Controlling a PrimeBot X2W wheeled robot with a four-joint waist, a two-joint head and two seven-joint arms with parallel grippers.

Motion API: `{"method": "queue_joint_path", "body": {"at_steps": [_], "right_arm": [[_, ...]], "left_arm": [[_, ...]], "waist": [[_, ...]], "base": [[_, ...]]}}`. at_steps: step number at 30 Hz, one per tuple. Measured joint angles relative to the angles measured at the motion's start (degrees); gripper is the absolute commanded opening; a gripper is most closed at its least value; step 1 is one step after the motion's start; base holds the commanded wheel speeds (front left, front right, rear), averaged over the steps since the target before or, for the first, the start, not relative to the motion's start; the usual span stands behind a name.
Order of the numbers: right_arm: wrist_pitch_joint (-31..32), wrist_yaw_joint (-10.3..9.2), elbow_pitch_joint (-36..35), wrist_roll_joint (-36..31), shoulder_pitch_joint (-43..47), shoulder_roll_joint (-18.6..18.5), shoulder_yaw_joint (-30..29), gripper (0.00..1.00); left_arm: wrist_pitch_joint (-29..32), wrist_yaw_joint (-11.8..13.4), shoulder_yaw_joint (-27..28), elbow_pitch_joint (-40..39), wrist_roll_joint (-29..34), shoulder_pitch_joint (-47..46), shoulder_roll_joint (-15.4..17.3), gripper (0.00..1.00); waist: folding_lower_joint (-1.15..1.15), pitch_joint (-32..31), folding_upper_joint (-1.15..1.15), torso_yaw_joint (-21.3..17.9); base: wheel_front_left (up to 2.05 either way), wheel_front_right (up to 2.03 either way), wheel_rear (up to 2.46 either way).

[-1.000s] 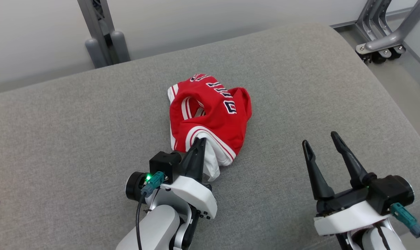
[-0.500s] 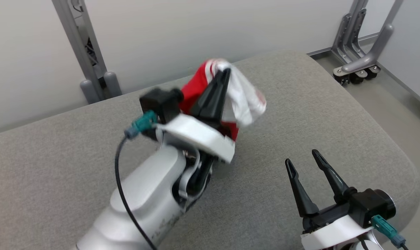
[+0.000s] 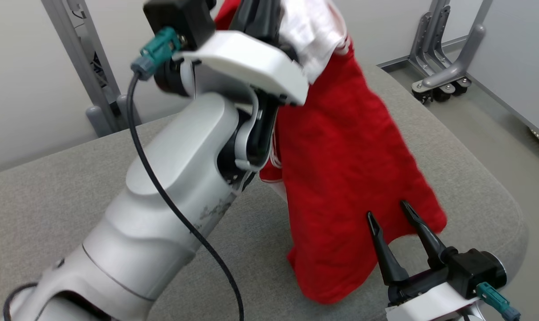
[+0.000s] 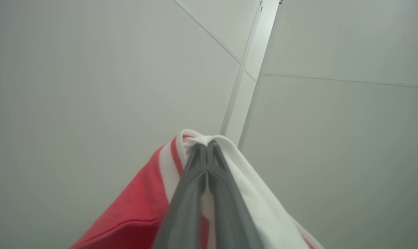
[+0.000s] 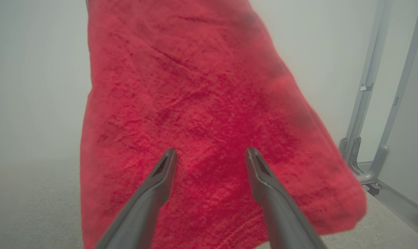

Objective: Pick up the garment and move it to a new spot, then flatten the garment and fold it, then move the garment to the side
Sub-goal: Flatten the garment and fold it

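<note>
Red cloth, the garment (image 3: 349, 169), hangs in the head view below and to the right of the left gripper (image 3: 257, 11). Its lowest hem is at or just above the grey cushion (image 3: 73, 191); I cannot tell which. The right gripper (image 3: 387, 211) sits low, fingers spread and empty, just in front of the fabric.

In the left wrist view the fingers are pressed together, pinching the white-trimmed edge (image 4: 250, 193) near their tips. So shallow a bite could slip on a fast swing, dropping the garment in a heap.

In the right wrist view the cloth hangs just beyond the spread fingers, where a swaying hem could snag.

The left forearm rises steeply, fingers pointing up. The right arm stays low, fingers angled up toward the cloth.
</note>
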Motion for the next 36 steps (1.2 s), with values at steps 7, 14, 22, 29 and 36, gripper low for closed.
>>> {"method": "queue_joint_path", "body": {"at_steps": [7,14,22,29,36], "right_arm": [[0.00,0.00,-0.64,0.09,0.04,0.11,-1.02,1.00],[0.00,0.00,-1.04,0.22,0.60,0.13,-1.87,1.00],[0.00,0.00,-1.19,0.44,0.64,0.15,-2.26,1.00],[0.00,0.00,-0.29,-0.04,0.79,0.14,-2.92,1.00],[0.00,0.00,3.03,-0.53,1.06,0.15,-3.44,1.00]], "left_arm": [[-0.08,1.09,2.52,6.19,3.11,11.20,0.03,0.00],[-0.09,-0.22,13.89,5.45,14.24,25.47,0.09,0.00],[-0.08,-3.21,26.64,2.18,25.79,37.49,0.68,0.00],[-0.08,-5.71,34.17,-0.66,31.48,44.11,1.61,0.05],[-0.10,-4.25,35.38,2.25,39.75,46.06,4.83,0.24]], "waist": [[0.00,0.90,0.00,2.50],[0.00,1.99,0.00,6.72],[0.00,2.97,0.00,10.64],[0.00,2.94,0.00,12.09],[0.00,2.62,0.00,12.67]], "base": [[0.00,0.00,0.00],[0.00,0.00,0.00],[0.00,0.00,0.00],[0.00,0.00,0.00],[0.00,0.00,0.00]]}}
